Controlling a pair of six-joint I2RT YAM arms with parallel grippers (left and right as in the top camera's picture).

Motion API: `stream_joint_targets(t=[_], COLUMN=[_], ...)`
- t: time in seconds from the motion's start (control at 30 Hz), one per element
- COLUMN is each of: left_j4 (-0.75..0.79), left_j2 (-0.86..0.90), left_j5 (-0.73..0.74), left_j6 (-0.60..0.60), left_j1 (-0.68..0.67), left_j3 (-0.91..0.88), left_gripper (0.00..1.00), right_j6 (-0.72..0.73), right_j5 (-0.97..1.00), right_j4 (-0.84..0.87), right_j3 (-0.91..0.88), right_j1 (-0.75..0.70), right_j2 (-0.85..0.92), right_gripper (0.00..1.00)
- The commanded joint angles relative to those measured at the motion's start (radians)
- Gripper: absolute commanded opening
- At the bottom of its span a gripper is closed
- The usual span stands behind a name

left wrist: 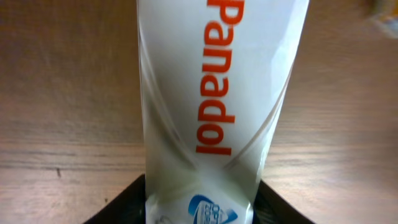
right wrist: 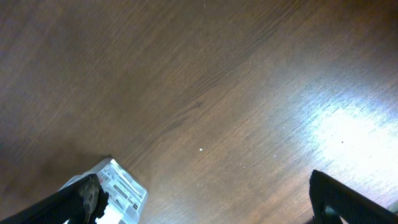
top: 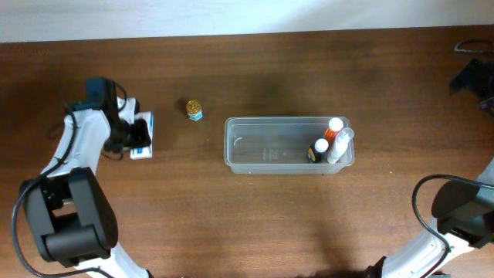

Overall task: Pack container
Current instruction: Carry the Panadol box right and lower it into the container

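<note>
- My left claw (left wrist: 202,208) is closed on the box (left wrist: 214,106). One dark finger (left wrist: 121,205) presses against each long side of it.
- The box is white with "Panadol" in orange down its face and a blue mark near my fingers. It fills most of the left wrist view.
- From overhead, the left claw (top: 131,133) and the box (top: 143,137) are at the left side of the tabletop (top: 255,224). I cannot tell whether the box rests on the wood or is just off it.
- The container (top: 266,145) sits on the tabletop near the middle, well to the right of the box, with its long sides running left to right.
- Three white-capped bottles (top: 321,145) are inside the container, crowded into its right end. The rest of its floor is bare.
- A small gold-capped bottle (top: 194,109) stands upright on the tabletop between the box and the container, touching neither. It is a little farther back than both.
- My right claw (right wrist: 205,211) is spread wide, with one finger (right wrist: 78,202) at each lower corner of the right wrist view and mostly wood between them.
- A white printed scrap (right wrist: 121,190) shows just beside that finger. I cannot tell what it is.
- The overhead view shows the right arm (top: 463,212), at the lower right edge.
</note>
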Motion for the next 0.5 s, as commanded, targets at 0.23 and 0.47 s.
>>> stream_joint_targets(t=[0.23, 0.47], left_j4=[-0.195, -0.219], left_j2=[-0.095, -0.236], left_j5=[0.209, 0.262], left_j6=[0.136, 0.284], left_j1=[-0.09, -0.266], left_j3=[0.24, 0.242], left_gripper=[0.47, 0.45], right_j6=[0.012, 0.012], right_j5=[-0.003, -0.003], right_j4=[-0.005, -0.005], right_j3=[-0.006, -0.006], right_j1=[0.0, 0.0], right_j2=[-0.011, -0.011], right_gripper=[0.98, 0.98])
